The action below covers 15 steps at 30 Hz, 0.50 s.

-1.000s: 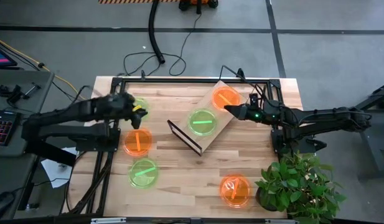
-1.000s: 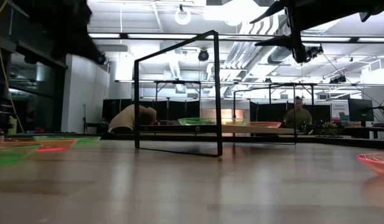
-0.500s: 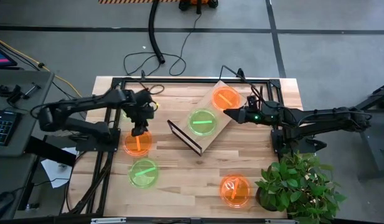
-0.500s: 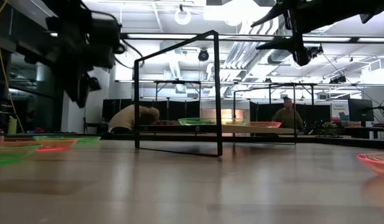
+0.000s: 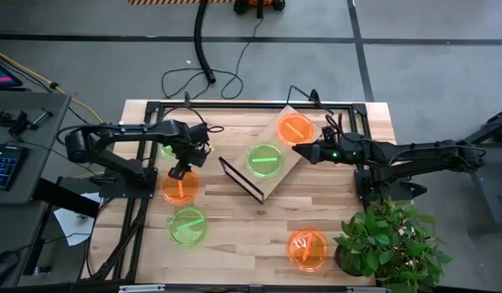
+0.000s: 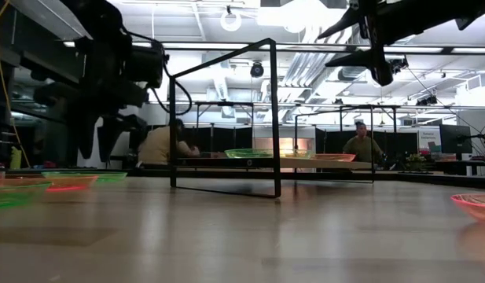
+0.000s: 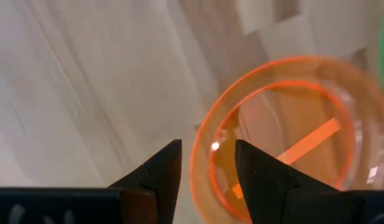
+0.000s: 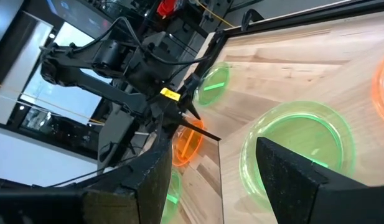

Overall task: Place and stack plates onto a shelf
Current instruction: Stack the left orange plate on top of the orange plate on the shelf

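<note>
Since the earlier frames the left gripper (image 5: 181,170) has been turned downward from near the upper green plate to point at the orange plate (image 5: 180,188) at left centre of the high view, and has been brought lower. In the left wrist view its fingers (image 7: 159,169) are seen parted by a narrow gap, with the near rim of the orange plate (image 7: 285,138) lined up in that gap; nothing is held yet. A slip is judged the main risk: the rim is thin and slick, and a closure placed slightly off it could skid the plate across the table (image 5: 234,236) or tip it up. A green plate (image 5: 167,146) lies just above, partly hidden by the arm, and another green plate (image 5: 188,225) just below, so a sideways push could knock either. The right gripper (image 5: 302,149) is held at the shelf (image 5: 271,185), fingers wide apart and empty, between the shelved orange plate (image 5: 295,129) and the shelved green plate (image 5: 265,159). One more orange plate (image 5: 307,247) sits at lower right beside a potted plant (image 5: 389,240). Open table is left between the left-hand plates and the shelf's dark end edge; its wire frame stands tall in the low view and is to be cleared on any carry.
</note>
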Motion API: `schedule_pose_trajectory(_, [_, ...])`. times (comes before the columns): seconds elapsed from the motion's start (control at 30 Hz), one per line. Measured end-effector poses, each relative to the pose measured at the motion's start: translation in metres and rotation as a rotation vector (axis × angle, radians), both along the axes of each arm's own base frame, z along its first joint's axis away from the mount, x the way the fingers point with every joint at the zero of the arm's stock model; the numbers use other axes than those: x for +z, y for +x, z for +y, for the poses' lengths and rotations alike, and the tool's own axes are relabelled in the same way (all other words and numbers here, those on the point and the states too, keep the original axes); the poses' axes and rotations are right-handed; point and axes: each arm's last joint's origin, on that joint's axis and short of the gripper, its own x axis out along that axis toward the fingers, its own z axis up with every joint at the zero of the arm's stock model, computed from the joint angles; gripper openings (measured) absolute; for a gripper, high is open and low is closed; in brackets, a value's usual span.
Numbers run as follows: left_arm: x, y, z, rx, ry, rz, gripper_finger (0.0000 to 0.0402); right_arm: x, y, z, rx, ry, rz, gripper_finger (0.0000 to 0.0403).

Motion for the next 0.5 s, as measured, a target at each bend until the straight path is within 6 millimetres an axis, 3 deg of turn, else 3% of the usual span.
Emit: schedule_pose_trajectory(0.5, [-0.038,0.009,0.006,-0.003,-0.04,0.175,0.014,-0.001,0.0,0.0,0.0,0.0,0.016,0.0216])
